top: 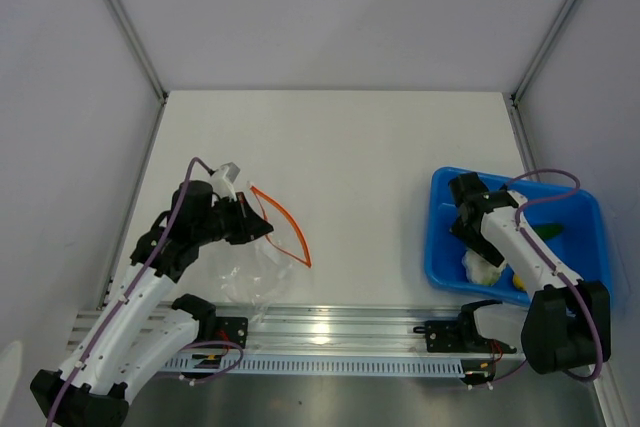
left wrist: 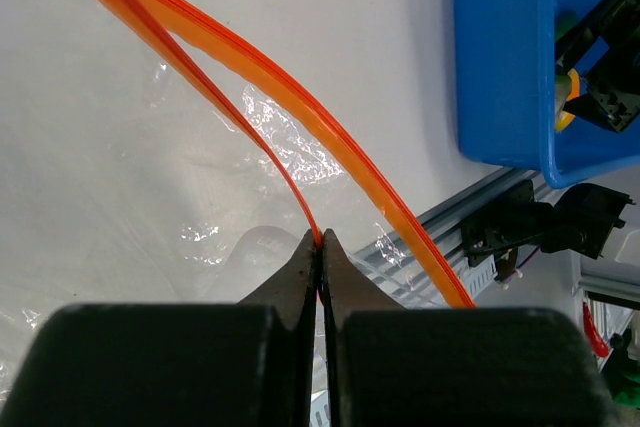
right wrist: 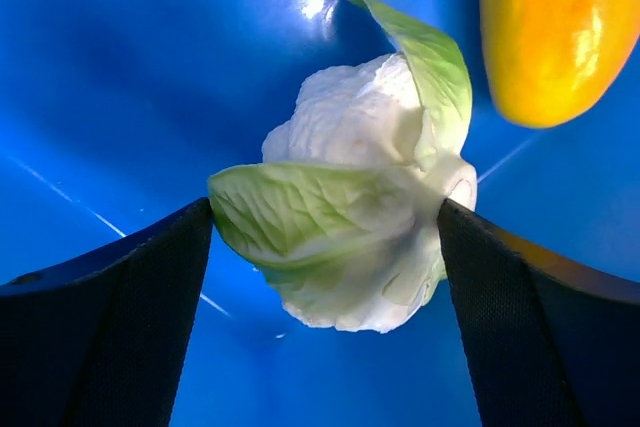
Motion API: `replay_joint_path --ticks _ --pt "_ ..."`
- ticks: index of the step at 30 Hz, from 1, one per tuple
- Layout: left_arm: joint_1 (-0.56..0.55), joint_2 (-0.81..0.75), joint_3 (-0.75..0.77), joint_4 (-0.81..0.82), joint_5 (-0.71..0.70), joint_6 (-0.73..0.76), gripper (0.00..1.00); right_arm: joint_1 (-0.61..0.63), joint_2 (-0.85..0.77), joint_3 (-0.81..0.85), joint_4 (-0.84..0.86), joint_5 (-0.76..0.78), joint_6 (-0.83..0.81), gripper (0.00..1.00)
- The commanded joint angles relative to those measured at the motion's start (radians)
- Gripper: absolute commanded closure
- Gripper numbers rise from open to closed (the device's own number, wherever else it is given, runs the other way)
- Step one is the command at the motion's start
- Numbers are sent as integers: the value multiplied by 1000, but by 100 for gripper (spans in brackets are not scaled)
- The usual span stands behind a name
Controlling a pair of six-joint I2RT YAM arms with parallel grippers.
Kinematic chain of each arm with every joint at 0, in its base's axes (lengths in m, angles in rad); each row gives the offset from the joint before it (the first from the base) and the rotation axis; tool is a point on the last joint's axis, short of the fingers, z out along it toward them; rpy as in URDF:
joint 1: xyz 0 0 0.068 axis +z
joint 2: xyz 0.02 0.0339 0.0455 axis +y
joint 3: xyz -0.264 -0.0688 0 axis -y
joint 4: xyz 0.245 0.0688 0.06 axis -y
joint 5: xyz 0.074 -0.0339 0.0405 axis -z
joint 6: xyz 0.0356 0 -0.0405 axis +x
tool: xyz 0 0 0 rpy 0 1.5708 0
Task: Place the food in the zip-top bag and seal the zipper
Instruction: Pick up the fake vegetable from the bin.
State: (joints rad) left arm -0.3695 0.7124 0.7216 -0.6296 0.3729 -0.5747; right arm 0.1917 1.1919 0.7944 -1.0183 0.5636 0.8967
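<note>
Right gripper (right wrist: pixel 325 209) astride leafy lump (right wrist: pixel 345 147) inside blue tray (right wrist: pixel 120 97), yellow fruit (right wrist: pixel 555 27) alongside.

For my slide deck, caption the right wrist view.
Open right gripper straddles the leafy toy vegetable in the blue tray, beside a yellow fruit.

A robotics lab test cell: a white bench (top: pixel 380 147) boxed in by plain white panels (top: pixel 340 7) on aluminium posts (top: pixel 125 17), two cabled white robot arms (top: pixel 140 302) bolted to a slotted aluminium rail (top: pixel 340 322), and toy food (right wrist: pixel 350 237) in a blue tray (top: pixel 437 247).
</note>
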Motion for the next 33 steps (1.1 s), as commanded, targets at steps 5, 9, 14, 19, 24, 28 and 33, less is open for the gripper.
replay_joint_path --ticks 5,9,14,19,24,28,33 --pt "-8 -10 -4 24 23 13 100 -8 -57 -30 115 -77 -1 28" --pt "-9 -10 -11 30 26 12 100 -9 -146 -40 126 -79 -13 63" --pt "-11 -10 -10 28 29 13 99 -6 -259 -15 139 -97 -79 100" --pt "-16 -2 -2 33 34 9 99 -5 -305 51 104 -94 -111 100" --pt "-26 4 -2 34 34 6 100 -5 -336 104 81 -111 -137 100" --pt "-31 4 4 30 34 4 99 -5 -353 137 101 -166 -203 100" --pt "-35 7 18 28 37 4 99 14 -382 189 129 -266 -295 100"
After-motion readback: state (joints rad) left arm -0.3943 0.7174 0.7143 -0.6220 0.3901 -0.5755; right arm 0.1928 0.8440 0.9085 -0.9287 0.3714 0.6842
